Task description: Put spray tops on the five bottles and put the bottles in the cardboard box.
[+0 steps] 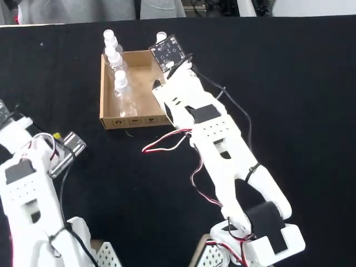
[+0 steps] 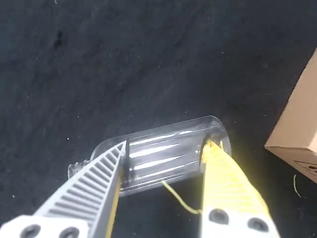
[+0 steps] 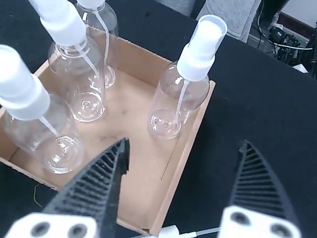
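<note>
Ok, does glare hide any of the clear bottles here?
Left wrist view: bright glare streaks along the lying topless bottle, outline intact. Right wrist view: small highlights on the capped bottles in the cardboard box. High view: light even, those bottles faint against the cardboard.

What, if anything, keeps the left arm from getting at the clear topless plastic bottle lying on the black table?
Probably nothing, so yes: the left gripper hangs open right over the bottle, and the brown cardboard box stands aside.

The cardboard box [image 1: 133,120] holds four clear bottles [image 3: 81,74] standing upright, each with a white spray top: three along one wall and one [image 3: 181,96] at the opposite wall. The fifth bottle [image 2: 163,156], clear and without a top, lies on its side on the black table [image 2: 148,59] near the box. A loose spray top [image 3: 172,231] lies just beside the box's outer wall.
</note>
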You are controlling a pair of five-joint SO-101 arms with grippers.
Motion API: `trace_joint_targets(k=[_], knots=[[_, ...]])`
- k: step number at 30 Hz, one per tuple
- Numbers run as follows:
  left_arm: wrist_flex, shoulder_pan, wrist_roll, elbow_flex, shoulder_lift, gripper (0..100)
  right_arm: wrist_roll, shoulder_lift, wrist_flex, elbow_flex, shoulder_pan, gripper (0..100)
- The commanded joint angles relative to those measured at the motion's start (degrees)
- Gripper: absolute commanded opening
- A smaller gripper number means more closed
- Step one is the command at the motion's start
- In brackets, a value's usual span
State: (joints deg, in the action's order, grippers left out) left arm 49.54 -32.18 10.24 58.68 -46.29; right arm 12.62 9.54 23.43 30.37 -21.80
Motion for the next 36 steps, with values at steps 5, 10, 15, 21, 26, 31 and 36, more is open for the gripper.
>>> trace_joint_targets(k=[5, 10, 15, 21, 26, 31, 36], knots=[[-0.18, -1.98, 1.23, -10.07, 12.92, 23, 0.09, 3.47, 0.18, -0.66, -1.32, 28.9], [-0.09, -3.65, 3.69, -13.93, 21.54, 23, 0.09, 3.47, 0.18, -0.66, -1.32, 28.9], [0.26, -4.97, 3.60, -15.87, 26.99, 22, 0.09, 3.47, 0.18, -0.66, -1.32, 28.9], [0.35, -5.14, 3.43, -14.73, 27.43, 22, 0.09, 3.47, 0.18, -0.66, -1.32, 28.9], [0.35, -4.62, -0.44, -13.14, 27.43, 22, 0.09, 3.56, 0.18, -0.66, -1.32, 28.9], [0.62, -3.38, -1.05, -12.18, 27.43, 22, 0.09, 3.91, 0.26, -0.57, -1.32, 28.9], [5.19, 1.10, -5.54, -12.62, 27.34, 22, 0.18, 4.00, 2.29, -1.45, -1.32, 28.9]])
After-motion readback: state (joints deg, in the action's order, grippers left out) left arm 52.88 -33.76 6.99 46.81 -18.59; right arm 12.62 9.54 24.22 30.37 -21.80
